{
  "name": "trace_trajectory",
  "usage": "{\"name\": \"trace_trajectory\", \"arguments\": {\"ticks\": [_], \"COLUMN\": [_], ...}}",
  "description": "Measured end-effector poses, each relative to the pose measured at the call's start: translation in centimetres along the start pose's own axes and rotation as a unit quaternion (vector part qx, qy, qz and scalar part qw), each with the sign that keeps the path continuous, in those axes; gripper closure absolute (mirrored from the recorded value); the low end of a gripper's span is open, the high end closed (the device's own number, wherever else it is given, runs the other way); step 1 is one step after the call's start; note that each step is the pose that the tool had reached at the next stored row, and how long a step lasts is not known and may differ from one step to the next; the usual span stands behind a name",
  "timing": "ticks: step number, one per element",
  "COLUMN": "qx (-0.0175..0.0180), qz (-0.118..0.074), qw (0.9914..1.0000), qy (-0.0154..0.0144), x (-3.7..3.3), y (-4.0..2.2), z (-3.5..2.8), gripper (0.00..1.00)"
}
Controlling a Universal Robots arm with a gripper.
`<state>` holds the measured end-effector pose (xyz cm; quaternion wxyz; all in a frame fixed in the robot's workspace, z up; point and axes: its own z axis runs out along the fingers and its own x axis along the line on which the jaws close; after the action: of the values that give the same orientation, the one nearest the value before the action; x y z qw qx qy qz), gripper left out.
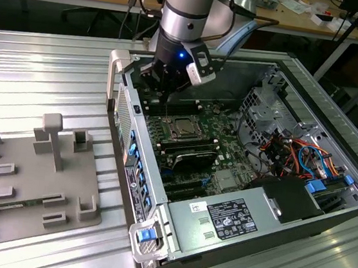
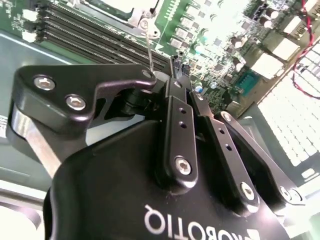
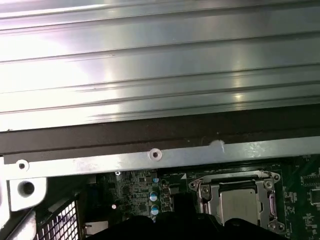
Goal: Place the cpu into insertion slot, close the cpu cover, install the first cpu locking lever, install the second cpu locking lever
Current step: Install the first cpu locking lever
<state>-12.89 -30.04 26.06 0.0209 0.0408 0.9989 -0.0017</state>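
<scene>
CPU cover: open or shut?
Shut. In the first wrist view the cpu cover lies flat, its open centre framing the cpu.

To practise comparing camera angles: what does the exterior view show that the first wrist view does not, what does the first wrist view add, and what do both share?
The exterior view adds the robot arm, the grey parts tray, the coloured cables and the whole open computer case. The first wrist view adds a screw on the case's rim strip, seen close. Both share the chip inside its metal frame, the green board and the ribbed table.
</scene>
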Motion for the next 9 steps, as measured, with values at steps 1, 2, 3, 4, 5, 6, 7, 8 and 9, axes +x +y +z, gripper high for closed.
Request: {"name": "trace_trajectory", "arguments": {"ticks": [1,2,3,4,5,6,7,8,9], "qx": [-0.0001,-0.0001,-0.0003,-0.0003,-0.0003,-0.0004,-0.0004,-0.0005,-0.0005], "qz": [-0.002,-0.003,-0.005,-0.006,-0.007,-0.009,-0.010,-0.011,-0.012], "qw": [1.00000,1.00000,0.99999,0.99998,0.99997,0.99996,0.99995,0.99993,0.99993], "qy": [0.0000,0.0000,0.0000,0.0000,0.0000,0.0000,0.0000,0.0000,0.0000], "x": [-0.18,-0.36,-0.60,-0.81,-1.08,-1.45,-1.75,-2.07,-2.37], "y": [0.04,0.08,0.13,0.17,0.22,0.26,0.29,0.33,0.37], "z": [0.01,0.01,0.03,0.04,0.05,0.06,0.08,0.11,0.13], "gripper": [0.89,0.89,0.89,0.89,0.89,0.89,0.89,0.89,0.89]}}
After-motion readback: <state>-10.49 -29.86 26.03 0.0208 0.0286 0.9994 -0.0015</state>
